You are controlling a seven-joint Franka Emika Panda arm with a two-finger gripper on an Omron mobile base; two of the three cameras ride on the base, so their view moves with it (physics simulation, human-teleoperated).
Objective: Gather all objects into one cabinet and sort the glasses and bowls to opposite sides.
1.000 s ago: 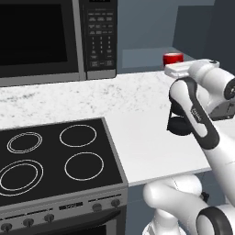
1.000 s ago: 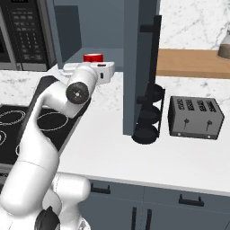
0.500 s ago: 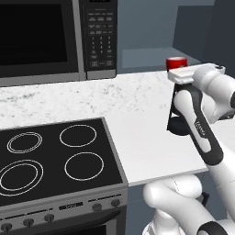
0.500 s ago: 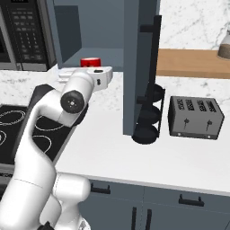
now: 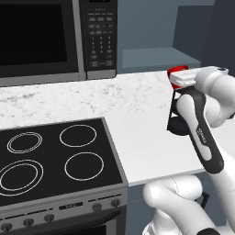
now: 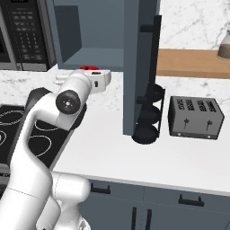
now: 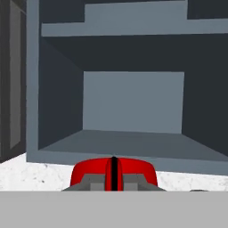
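Claw [image 7: 114,180] clamped on the red cup [image 7: 89,171], held above the white table [image 7: 26,176] just in front of the slate-blue cabinet [image 7: 133,107]. Best carried level and straight ahead, high enough to clear the shelf lip [image 7: 53,158], then lowered onto the shelf floor [image 7: 129,140]. Worth choosing one end of the recess now and keeping to it, leaving the opposite end free for the bowl. Release only once the base sits flat; otherwise likely to tip.

Red cup [image 7: 113,171] — lower half hidden.
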